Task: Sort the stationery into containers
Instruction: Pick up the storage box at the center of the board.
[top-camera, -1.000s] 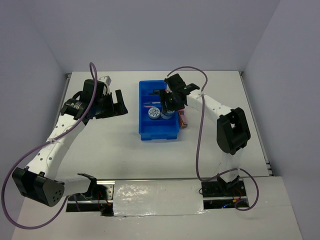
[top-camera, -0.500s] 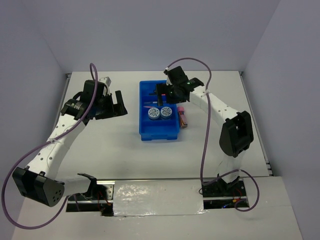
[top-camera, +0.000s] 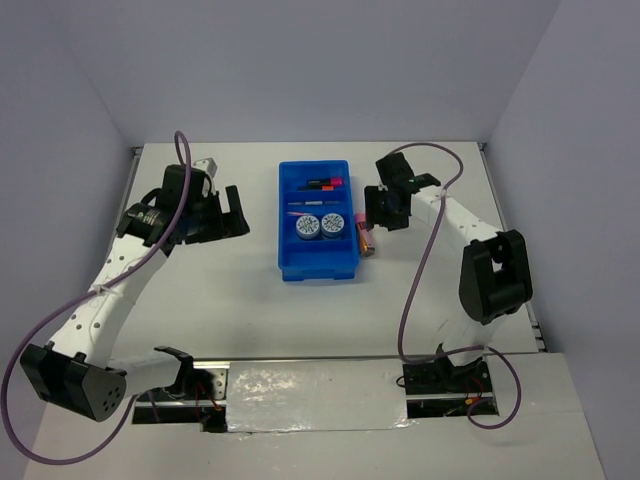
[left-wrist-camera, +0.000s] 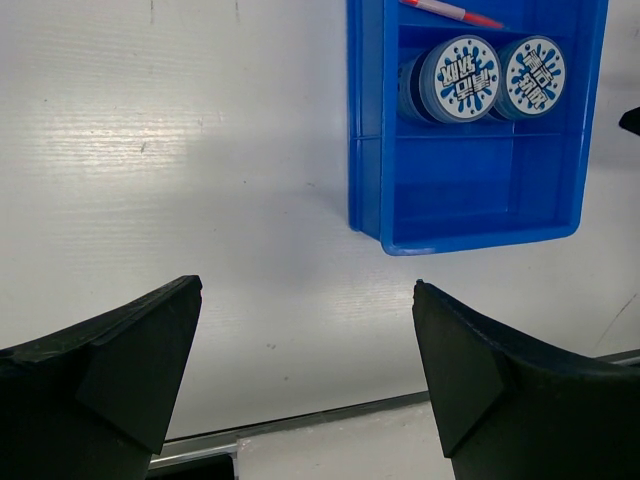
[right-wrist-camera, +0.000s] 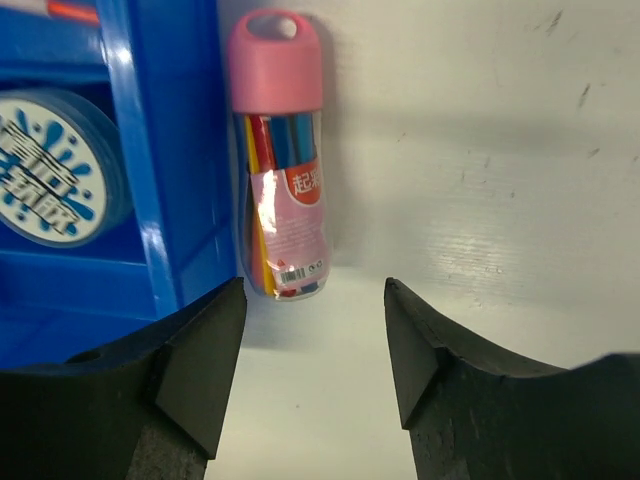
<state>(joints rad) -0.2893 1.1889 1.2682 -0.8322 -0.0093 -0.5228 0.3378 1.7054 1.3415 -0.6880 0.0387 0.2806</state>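
The blue tray (top-camera: 318, 270) lies mid-table. Its third compartment holds two blue-white tubs. Black markers with pink and orange caps (top-camera: 322, 184) lie in the far compartment, and a thin pen (top-camera: 310, 204) in the one behind the tubs. The nearest compartment is bare. The pink-copper tube (top-camera: 366, 238) lies on the table against the tray's right wall; it also shows in the right wrist view (right-wrist-camera: 283, 160). My right gripper (top-camera: 378, 212) (right-wrist-camera: 314, 285) is open and empty just over the tube's end. My left gripper (top-camera: 235, 210) (left-wrist-camera: 306, 288) is open and empty, left of the tray (left-wrist-camera: 365, 120).
White table with walls on the left, back and right. A metal rail runs along the near edge (left-wrist-camera: 300, 425). The right arm's purple cable (top-camera: 415, 290) loops over the table's right side.
My right gripper has left the tray, moved right and now hovers by the tube; both tubs stay in the tray. The left arm has shifted slightly.
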